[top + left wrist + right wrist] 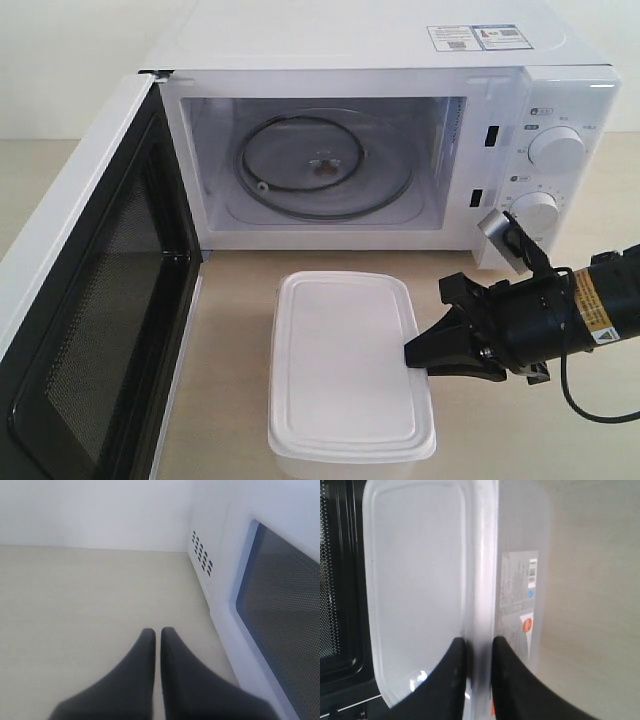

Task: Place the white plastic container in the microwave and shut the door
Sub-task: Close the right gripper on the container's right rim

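The white plastic container (345,365), a shallow rounded-corner box with its flat lid snapped on and a printed label on one side wall, lies lengthwise just in front of the microwave (380,60), its right rim pinched by the right gripper (412,357). The door (90,300) stands swung wide to the left, black-framed mesh inner face showing. Inside the white cavity, the glass turntable (320,165) sits bare.

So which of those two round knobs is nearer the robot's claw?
The lower knob, just above the right gripper; the upper knob sits higher up and farther away.
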Controlling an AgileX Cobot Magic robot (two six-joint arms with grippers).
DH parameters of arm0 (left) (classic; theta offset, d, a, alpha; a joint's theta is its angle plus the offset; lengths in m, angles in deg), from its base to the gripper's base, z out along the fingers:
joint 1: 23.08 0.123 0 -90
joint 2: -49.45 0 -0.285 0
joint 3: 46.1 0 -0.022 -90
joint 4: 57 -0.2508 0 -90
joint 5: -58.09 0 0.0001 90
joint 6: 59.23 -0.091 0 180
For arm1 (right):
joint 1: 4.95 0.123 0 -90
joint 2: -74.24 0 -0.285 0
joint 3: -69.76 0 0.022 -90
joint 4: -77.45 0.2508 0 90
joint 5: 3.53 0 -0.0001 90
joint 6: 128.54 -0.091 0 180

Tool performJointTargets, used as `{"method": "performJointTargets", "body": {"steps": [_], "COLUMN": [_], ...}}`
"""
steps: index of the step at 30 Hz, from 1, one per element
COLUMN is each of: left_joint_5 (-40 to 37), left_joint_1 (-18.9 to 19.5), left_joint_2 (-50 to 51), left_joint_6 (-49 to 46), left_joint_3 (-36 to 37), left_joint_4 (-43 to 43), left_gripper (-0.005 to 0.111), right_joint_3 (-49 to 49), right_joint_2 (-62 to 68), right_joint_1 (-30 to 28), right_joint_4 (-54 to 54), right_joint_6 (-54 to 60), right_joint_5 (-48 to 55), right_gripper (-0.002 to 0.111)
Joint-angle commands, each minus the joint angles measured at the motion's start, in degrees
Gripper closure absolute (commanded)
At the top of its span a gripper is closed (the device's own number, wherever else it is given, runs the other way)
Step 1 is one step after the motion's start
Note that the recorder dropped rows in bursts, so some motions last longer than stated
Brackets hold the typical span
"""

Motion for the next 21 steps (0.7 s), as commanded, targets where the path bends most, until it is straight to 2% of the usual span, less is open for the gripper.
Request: {"method": "performJointTargets", "body": {"steps": [1,4,7,15,21], "left_joint_5": [0.05,0.05,0.05,0.05,0.05], "left_joint_1": [0.17,0.17,0.17,0.17,0.17], "left_joint_2": [-0.22,-0.22,-0.22,-0.22,-0.22], "left_joint_6": [-0.22,-0.22,-0.22,-0.22,-0.22], "left_joint_3": [0.21,0.21,0.21,0.21,0.21], "left_joint_4": [0.43,0.43,0.43,0.43,0.43], "left_gripper": [0.102,0.102,0.102,0.102,0.102], "right_joint_3": [-0.14,-0.14,-0.14,-0.14,-0.14], "right_joint_2": [-0.26,-0.26,-0.26,-0.26,-0.26], "right_joint_1": [0.11,0.11,0.11,0.11,0.11], "right_joint_4": [-1.08,-1.08,-1.24,-0.92,5.59], "right_joint_6": [0.09,0.09,0.09,0.34,1.82], "right_joint_5": [0.43,0.43,0.43,-0.42,-3.48], "right_gripper": [0.098,0.098,0.109,0.109,0.109]}}
